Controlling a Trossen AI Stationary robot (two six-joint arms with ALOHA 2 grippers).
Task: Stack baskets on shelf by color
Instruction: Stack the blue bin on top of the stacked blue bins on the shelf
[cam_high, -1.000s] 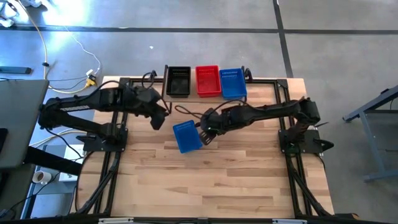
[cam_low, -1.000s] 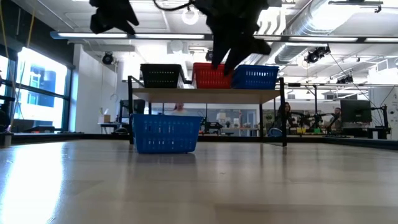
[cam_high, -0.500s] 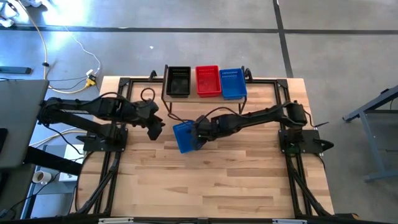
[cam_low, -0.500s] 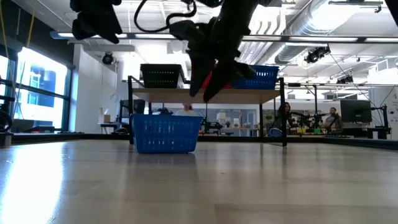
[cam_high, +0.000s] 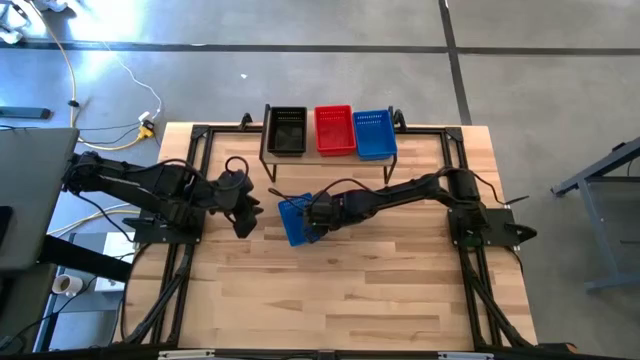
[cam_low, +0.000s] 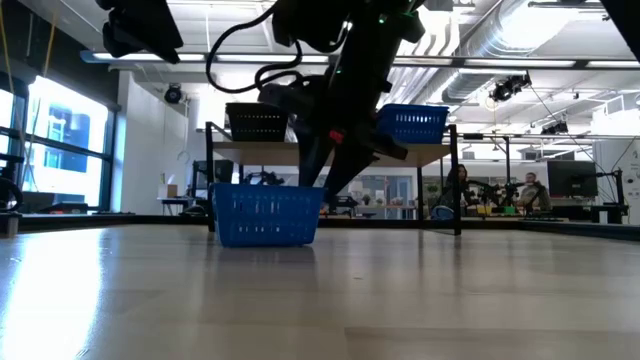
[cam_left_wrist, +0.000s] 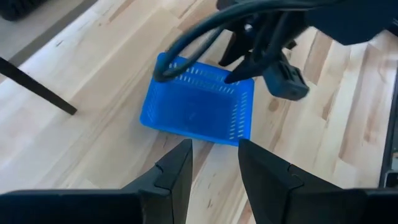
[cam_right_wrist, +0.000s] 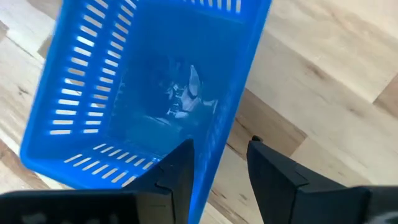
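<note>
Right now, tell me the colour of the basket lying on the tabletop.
Blue. The basket shows best in the right wrist view, slotted walls and all.

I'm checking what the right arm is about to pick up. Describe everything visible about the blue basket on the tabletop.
The loose blue basket is rectangular blue plastic with slotted walls and a solid floor. It sits upright and empty on the wooden tabletop, in front of the shelf. The right tool is open, straddling one wall, one finger inside, one outside. The left tool hovers apart.
</note>
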